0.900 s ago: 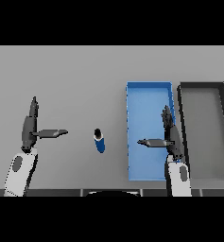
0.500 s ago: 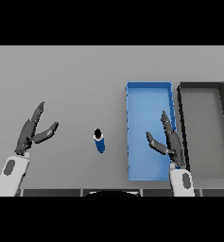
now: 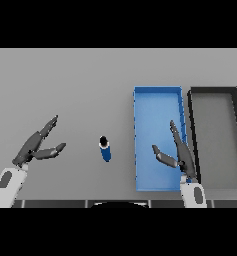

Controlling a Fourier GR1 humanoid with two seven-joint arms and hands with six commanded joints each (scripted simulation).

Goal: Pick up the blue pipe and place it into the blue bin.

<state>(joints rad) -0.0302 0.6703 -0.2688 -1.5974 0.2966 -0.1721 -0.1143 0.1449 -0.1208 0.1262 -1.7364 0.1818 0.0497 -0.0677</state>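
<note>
- The blue pipe (image 3: 105, 149) sits on the grey table (image 3: 80, 90) just below the middle of the frame, left of the blue bin (image 3: 157, 105) and clear of it. Nothing is touching it.
- It looks like a short stubby tube with a dark end pointing toward the top of the frame. Probably rigid and pretty light, and the round, smooth body could roll or squirt out of a sloppy pinch.
- Best bet is to take it across the blue middle, thumb on one side and fingers on the other, not by the dark tip.
- The left hand (image 3: 37, 145) is at the lower left of the frame, well apart from the pipe, fingers (image 3: 49, 126) straight and spread, thumb angled toward the pipe. Released, holding nothing.
- The right hand (image 3: 177, 152) hangs over the lower right part of the bin, fingers long and pointing up the frame, thumb sticking out to the left. Also loose and empty.
- A dark bin (image 3: 215, 135) sits at the right of the frame, right beside the blue one.
- So the pick hasn't started; either hand has to close the gap first.
</note>
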